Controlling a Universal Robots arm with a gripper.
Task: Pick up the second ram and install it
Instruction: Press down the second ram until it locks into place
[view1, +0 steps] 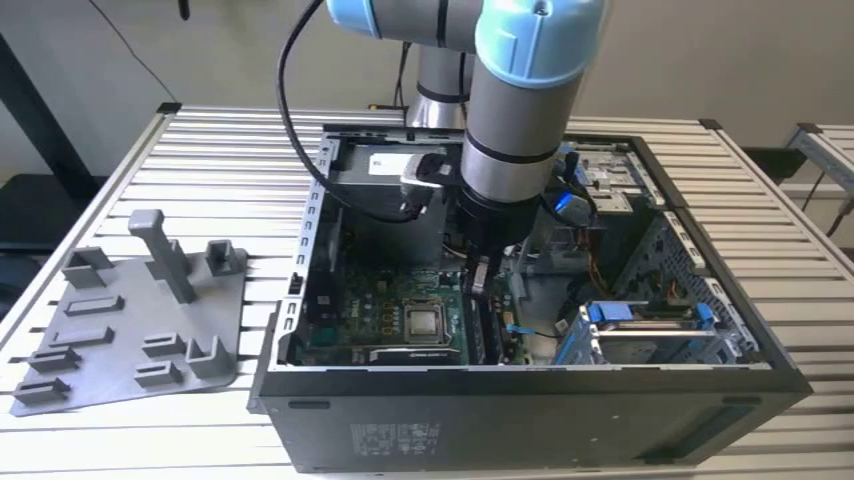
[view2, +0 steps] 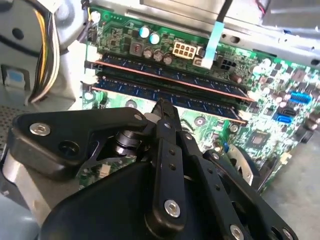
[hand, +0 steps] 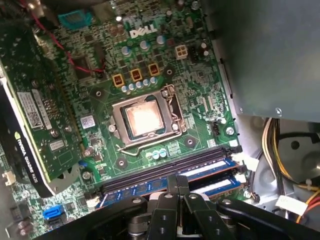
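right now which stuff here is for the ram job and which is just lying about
For the job:
- gripper, low over the slots
- second ram, in its slot
- motherboard

Lying about:
- grey holder tray
- blue drive cage
- processor socket

From my remote station I see a slatted, pale metal surface (view1: 227, 150) running well out past the pincer on every side, its ribs bright under even light. Far behind the pincer stands a plain, pale wall (view1: 747, 50), with a thin dark cable (view1: 127, 45) hanging down it. Beyond the surface's edge, well off to the exterior view's left, a black post (view1: 34, 100) rises, and below it lies dark floor (view1: 34, 215).
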